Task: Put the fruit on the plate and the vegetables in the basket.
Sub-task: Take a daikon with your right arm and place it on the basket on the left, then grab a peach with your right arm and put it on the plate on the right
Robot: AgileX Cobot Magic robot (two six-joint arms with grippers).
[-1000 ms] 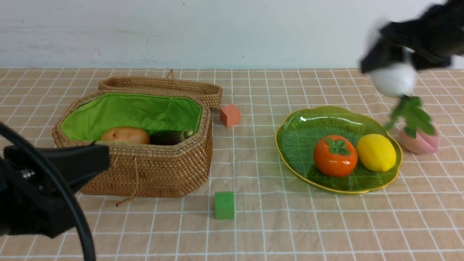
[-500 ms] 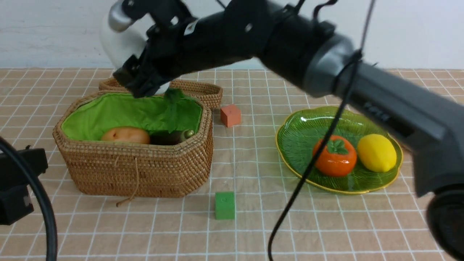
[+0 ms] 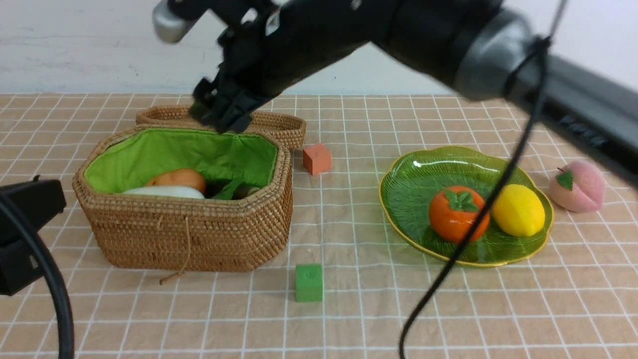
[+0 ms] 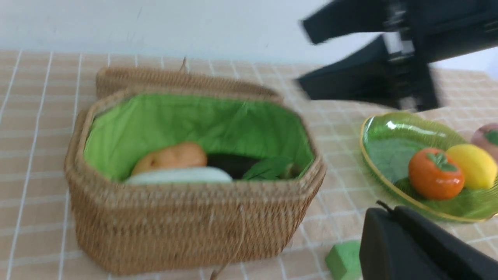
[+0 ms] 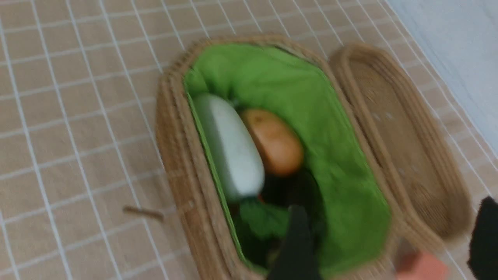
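The right gripper point(image 3: 219, 112) hangs above the far rim of the basket point(image 3: 199, 239), its jaws spread wide and holding nothing. The left gripper point(image 3: 30, 224) is raised above the near left edge of the tabletop with its jaws shut and empty. The basket stands on the left half of the tabletop with its lid point(image 3: 269, 124) folded back behind it. Inside lie the white radish point(image 3: 164, 192) along the near wall, the potato point(image 3: 179, 178) touching it from behind, and something dark beside them that is probably the eggplant; a carrot cannot be made out. On the right half, the plate point(image 3: 413, 169) carries the persimmon point(image 3: 456, 213) and the lemon point(image 3: 518, 209), side by side and touching. The peach point(image 3: 578, 185) lies on the cloth just beyond the plate's right rim, near the right edge of the tabletop, and looks like the one thing left to move. It appears light and fuzzy, so it should grip well, perhaps with a little give. Being round, it is best taken across its widest middle, jaws clear of the small leaf point(image 3: 564, 179), which would likely bend or slip.
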